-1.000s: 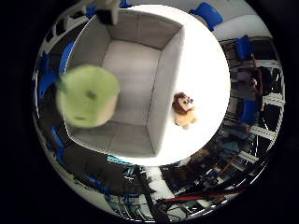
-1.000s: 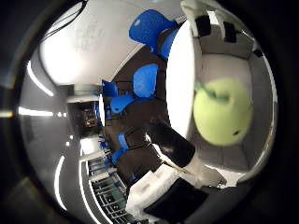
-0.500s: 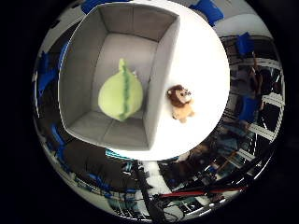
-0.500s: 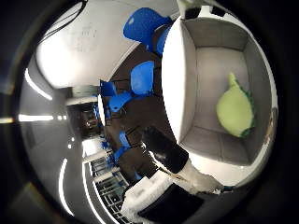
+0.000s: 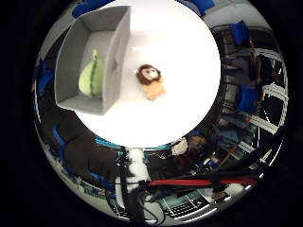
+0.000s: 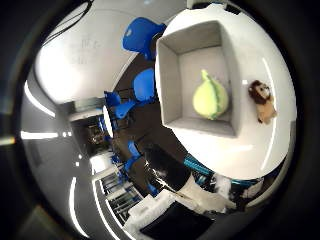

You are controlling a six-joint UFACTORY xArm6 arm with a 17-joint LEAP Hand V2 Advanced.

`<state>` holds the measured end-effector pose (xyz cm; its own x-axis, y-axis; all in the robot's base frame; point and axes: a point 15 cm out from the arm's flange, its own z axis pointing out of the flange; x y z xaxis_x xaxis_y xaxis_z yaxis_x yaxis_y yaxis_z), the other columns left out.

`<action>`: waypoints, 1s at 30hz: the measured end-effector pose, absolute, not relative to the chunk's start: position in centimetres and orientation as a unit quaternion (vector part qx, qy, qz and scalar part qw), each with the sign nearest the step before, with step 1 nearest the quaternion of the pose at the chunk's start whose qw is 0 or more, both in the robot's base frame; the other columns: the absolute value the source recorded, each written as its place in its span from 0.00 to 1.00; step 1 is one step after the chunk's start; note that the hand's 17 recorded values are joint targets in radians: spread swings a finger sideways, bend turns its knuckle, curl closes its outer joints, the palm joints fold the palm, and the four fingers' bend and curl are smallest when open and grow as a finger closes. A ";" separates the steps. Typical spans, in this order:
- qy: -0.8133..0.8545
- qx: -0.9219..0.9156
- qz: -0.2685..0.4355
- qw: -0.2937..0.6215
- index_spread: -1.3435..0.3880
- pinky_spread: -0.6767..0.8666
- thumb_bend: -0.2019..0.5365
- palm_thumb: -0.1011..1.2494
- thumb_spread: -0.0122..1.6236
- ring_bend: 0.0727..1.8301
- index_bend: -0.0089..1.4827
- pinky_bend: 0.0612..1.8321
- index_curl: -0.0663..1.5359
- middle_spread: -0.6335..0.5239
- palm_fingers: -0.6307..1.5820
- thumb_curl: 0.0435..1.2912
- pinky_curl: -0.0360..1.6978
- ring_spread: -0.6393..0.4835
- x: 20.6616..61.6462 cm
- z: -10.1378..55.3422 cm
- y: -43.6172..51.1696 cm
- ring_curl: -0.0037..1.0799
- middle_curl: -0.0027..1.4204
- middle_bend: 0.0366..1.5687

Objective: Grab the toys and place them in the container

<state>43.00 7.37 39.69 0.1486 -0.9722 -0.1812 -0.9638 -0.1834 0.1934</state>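
Observation:
A green plush toy [image 5: 92, 76] lies inside the grey open-topped container [image 5: 115, 55], which stands on a round white table [image 5: 185, 95]. A small brown lion toy [image 5: 148, 79] lies on the table just beside the container's wall. The right thumb side palm view shows the same green toy [image 6: 208, 97] in the container [image 6: 172, 80] and the lion [image 6: 262, 100] outside it. My right hand is well above the table, over the lion and the container.
Blue chairs [image 6: 143, 35] stand around the table, with more of them in the right little finger side palm view [image 5: 241, 36]. White and black parts of the arm [image 6: 190, 182] reach in beyond the table's edge.
The green toy was close to the palm a second ago and now lies in the container. The camera has pulled up and away, so the container looks smaller.

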 end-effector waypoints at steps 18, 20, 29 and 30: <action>-0.640 0.714 -0.184 0.217 0.73 0.78 0.24 0.30 0.68 0.12 0.11 0.27 0.21 0.78 0.31 0.17 0.22 0.87 42.6 28.3 1.0 0.23 0.22 0.10; -0.647 0.711 -0.172 0.212 0.73 0.78 0.24 0.30 0.68 0.12 0.11 0.28 0.21 0.78 0.30 0.17 0.22 0.87 43.6 27.3 1.0 0.23 0.22 0.10; -0.678 0.698 -0.131 0.187 0.74 0.78 0.25 0.31 0.68 0.13 0.11 0.30 0.21 0.78 0.29 0.18 0.21 0.87 47.1 23.6 1.2 0.24 0.22 0.10; -0.678 0.698 -0.132 0.188 0.74 0.78 0.24 0.31 0.68 0.14 0.11 0.30 0.21 0.78 0.29 0.18 0.21 0.87 47.1 23.4 1.2 0.24 0.22 0.10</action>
<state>47.10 1.18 23.35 0.0456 -0.9964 0.0713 -0.8972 -0.0094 0.4415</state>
